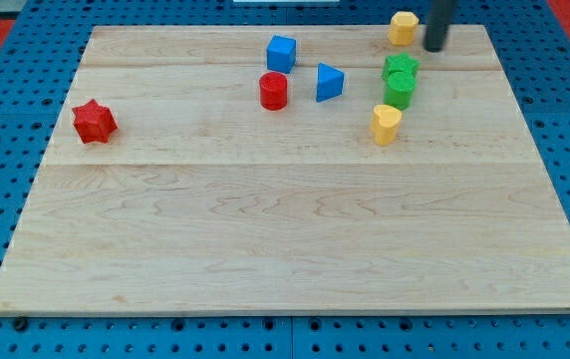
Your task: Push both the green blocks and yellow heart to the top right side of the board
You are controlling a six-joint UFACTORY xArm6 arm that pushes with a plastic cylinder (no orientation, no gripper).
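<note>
Two green blocks sit touching at the view's upper right: a green star [401, 68] above a green cylinder-like block [400, 92]. The yellow heart [387, 124] lies just below them. A second yellow block [402, 28] sits near the board's top edge. My tip [433, 47] is just right of that yellow block and above-right of the green star, apart from the green blocks.
A blue cube [281, 53], a blue triangle [329, 82] and a red cylinder [274, 91] cluster left of the green blocks. A red star [94, 122] lies at the view's left. The wooden board [285, 249] rests on a blue pegboard.
</note>
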